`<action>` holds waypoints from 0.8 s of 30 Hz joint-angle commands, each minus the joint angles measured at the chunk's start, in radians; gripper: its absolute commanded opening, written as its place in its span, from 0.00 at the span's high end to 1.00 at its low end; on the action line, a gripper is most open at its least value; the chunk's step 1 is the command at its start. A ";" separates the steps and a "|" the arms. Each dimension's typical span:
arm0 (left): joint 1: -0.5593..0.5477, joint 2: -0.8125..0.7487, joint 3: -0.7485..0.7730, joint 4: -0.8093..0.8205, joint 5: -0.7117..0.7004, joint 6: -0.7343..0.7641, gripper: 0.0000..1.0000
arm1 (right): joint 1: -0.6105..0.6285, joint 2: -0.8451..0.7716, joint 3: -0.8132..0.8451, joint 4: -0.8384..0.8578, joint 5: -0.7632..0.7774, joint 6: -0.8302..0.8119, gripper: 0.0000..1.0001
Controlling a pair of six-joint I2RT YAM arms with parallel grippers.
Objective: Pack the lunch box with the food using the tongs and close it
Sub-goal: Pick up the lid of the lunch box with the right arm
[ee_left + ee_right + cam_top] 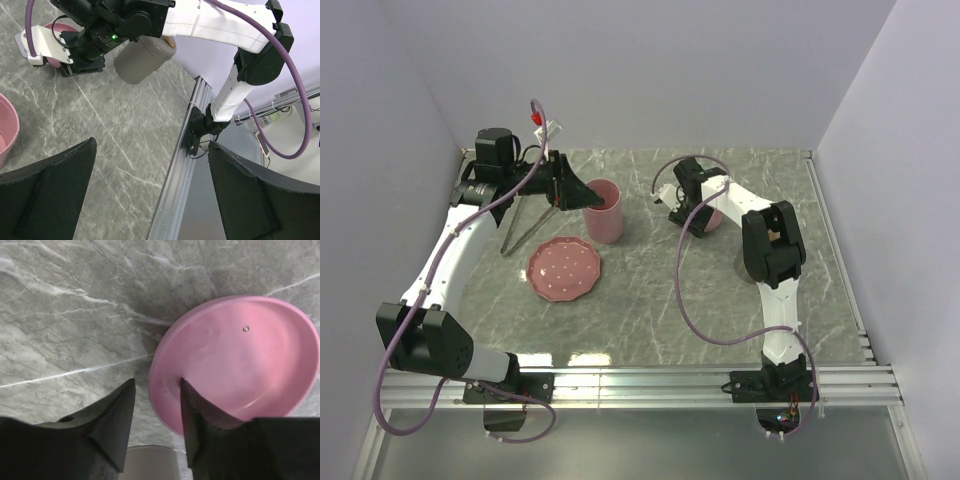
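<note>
The lunch box (605, 215), a tall pink open container, stands at the back of the table. Its rim also shows in the left wrist view (7, 131). My left gripper (582, 196) hovers just left of it, wide open and empty (151, 145). The silvery tongs (525, 225) lie in a V on the table, left of the lunch box. The round pink lid (240, 357) lies flat further right (716, 218). My right gripper (156, 381) straddles the lid's left rim, one finger over the lid and the other over the table, with a gap left. The food is partly in view at the top of the grey cup.
A pink dotted plate (564, 268) sits in front of the lunch box. A grey cup (150, 462) stands just near of the lid, partly hidden behind the right arm (741, 262). A metal rail (670, 378) runs along the table's near edge.
</note>
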 commanded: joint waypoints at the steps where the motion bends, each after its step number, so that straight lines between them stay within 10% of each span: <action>1: 0.008 -0.037 0.000 0.004 0.018 0.023 0.01 | 0.007 0.003 -0.014 0.037 0.009 -0.003 0.56; 11: 0.022 -0.066 -0.008 -0.011 0.012 0.035 0.01 | 0.004 -0.040 -0.033 0.051 0.006 0.023 0.99; 24: 0.032 -0.240 -0.184 0.332 -0.052 -0.219 0.01 | -0.012 -0.287 0.202 -0.166 -0.342 0.224 1.00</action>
